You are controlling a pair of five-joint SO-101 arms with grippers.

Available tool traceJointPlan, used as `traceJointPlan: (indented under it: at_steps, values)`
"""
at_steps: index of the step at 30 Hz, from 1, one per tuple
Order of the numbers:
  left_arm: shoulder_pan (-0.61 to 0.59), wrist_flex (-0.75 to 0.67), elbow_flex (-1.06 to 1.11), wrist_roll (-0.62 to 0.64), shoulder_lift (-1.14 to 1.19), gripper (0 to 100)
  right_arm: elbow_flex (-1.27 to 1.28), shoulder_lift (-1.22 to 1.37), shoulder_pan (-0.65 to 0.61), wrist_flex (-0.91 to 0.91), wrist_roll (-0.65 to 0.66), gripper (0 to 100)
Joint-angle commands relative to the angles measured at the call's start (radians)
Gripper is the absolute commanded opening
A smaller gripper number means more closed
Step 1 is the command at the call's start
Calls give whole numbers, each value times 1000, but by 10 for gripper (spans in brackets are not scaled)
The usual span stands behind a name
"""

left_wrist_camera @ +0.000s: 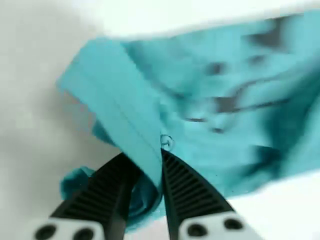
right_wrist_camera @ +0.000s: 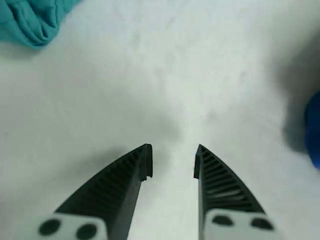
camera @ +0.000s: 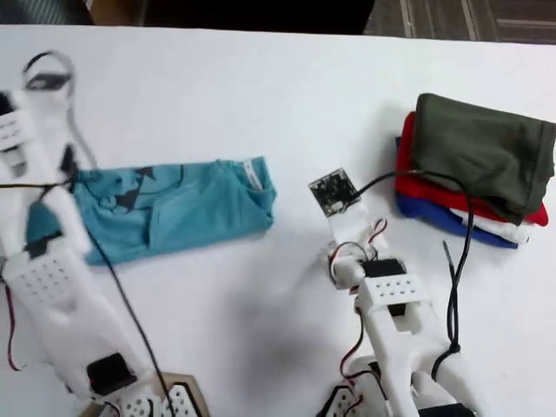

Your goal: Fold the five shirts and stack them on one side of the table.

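- The left gripper [left_wrist_camera: 145, 156] is clamped on a thin fold at one end of the teal shirt [left_wrist_camera: 215, 85]. The bite looks shallow, so a quick pull could slip the cloth free.
- With one edge pinched and nothing pinning the far end, dragging may bunch the shirt instead of folding it flat.
- The right gripper [right_wrist_camera: 173, 149] hangs with jaws apart over bare table [right_wrist_camera: 165, 65], holding nothing.
- A wide sweep by either arm could knock the stack [camera: 452, 204], whose olive shirt [camera: 486, 148] on top looks loosely laid.
- The high view shows the teal shirt as a long strip left of centre, well apart from the stack at the right.
- The left wrist view adds the grip itself, which the arm hides from above.
- The right wrist view adds the gap between that gripper's jaws.
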Motion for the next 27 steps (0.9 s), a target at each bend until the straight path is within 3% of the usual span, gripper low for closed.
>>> traceJointPlan:
  at_steps: [1,7,13,19,27]
  values:
    - [173,18,111,38,-247,25,-2,4,13,-16,-6,147]
    - [451,8,134,124,-330,25,-2,-2,36,-16,-9,147]
    - [618,-58,145,164,-327,25,-3,-4,51,-16,-43,148]
    - [690,-110,136,163,-261,25,-3,-4,51,-16,-43,148]
    - [698,-110,134,158,-147,30,-3,-4,50,-16,-43,148]
